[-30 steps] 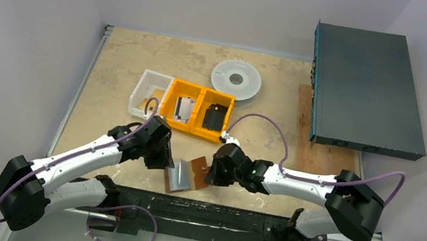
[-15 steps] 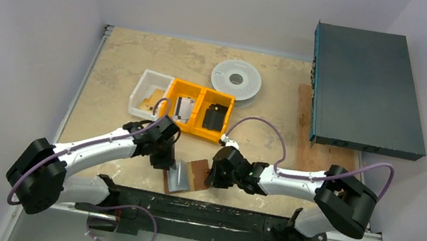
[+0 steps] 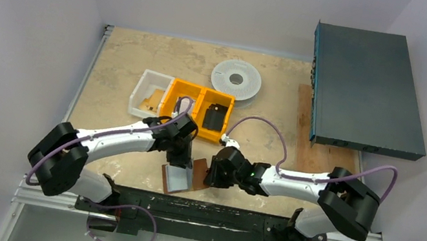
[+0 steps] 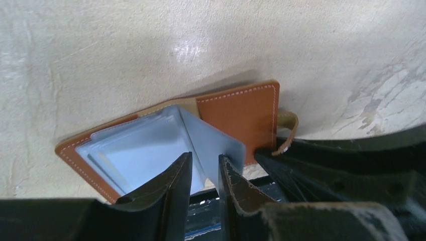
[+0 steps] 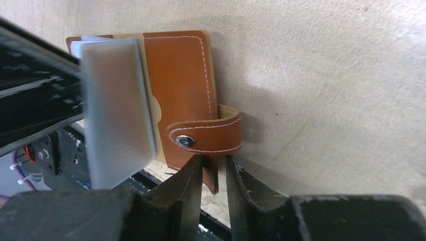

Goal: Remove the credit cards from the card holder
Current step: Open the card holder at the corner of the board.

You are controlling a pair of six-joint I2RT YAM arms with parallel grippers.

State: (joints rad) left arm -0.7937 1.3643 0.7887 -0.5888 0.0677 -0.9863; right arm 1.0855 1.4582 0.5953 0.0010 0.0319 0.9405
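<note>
Holding the left gripper [image 4: 205, 159] at an upright clear plastic sleeve, fingers still parted over the open card holder [image 5: 178, 85]. Straddling the holder's brown flap edge with the right gripper [image 5: 213, 161], jaws slightly parted. Resting the card holder flat at the near edge of the bench [image 3: 123, 59], between both arms.

The top external view looks down from above and behind the arm bases, far enough back to take in the whole surface [image 3: 123, 59]. The left wrist view sits just behind the left hand [image 4: 205, 159], aimed steeply down at very close range. The right wrist view looks past the right hand [image 5: 213, 160] from equally near. All three share the card holder [image 3: 198, 169] by the surface's near edge.
</note>
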